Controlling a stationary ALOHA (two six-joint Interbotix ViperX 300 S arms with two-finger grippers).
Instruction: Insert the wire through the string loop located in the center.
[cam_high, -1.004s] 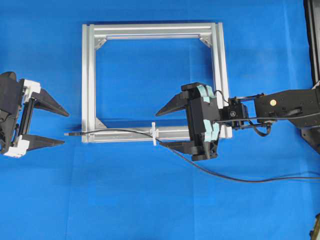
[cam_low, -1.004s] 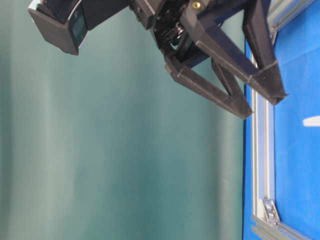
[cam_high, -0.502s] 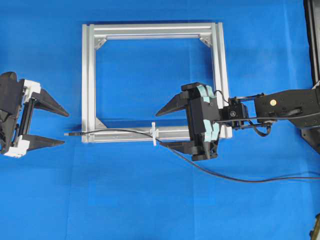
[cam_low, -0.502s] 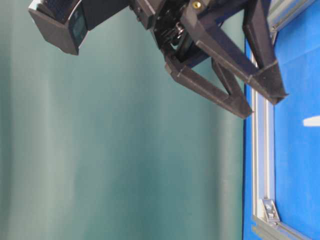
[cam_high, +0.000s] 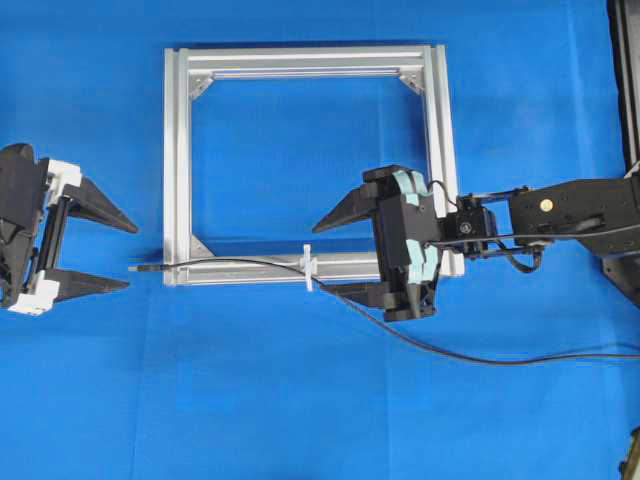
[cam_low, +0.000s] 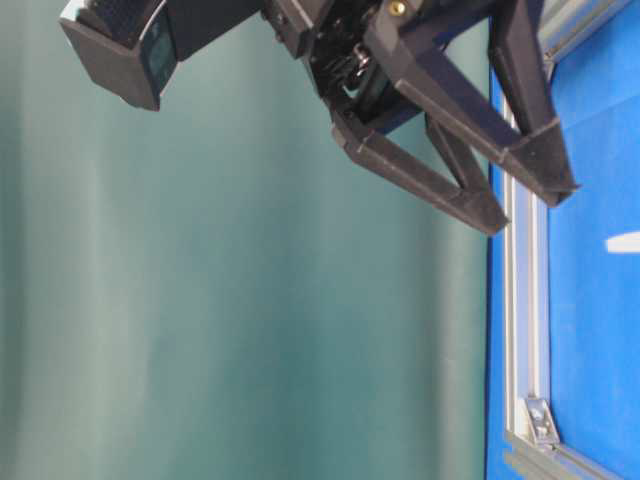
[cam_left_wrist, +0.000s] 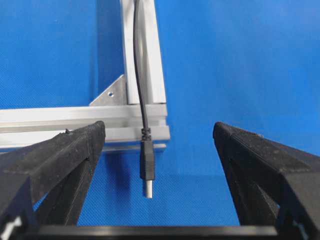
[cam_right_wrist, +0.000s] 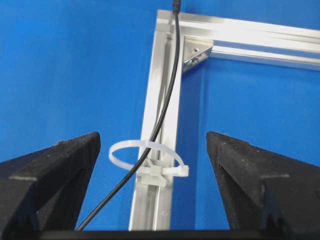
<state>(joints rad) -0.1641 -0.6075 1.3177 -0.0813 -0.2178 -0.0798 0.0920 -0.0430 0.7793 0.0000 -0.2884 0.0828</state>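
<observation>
Through the small white plastic string loop (cam_right_wrist: 147, 162) on the silver square aluminium frame (cam_high: 176, 150), the long thin black wire (cam_high: 240, 263) is already running, its plug lying beyond the frame corner. Both the left end effector (cam_high: 118, 254) and right end effector (cam_high: 325, 257) are gaping wide, holding nothing, apparently because threading looks finished.

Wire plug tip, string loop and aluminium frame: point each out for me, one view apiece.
wire plug tip (cam_left_wrist: 146, 165), left wrist view, on the dark plug body above its silvery end.
string loop (cam_right_wrist: 127, 145), right wrist view, on the white band's upper arc.
aluminium frame (cam_high: 300, 60), overhead view, on the far rail.
</observation>
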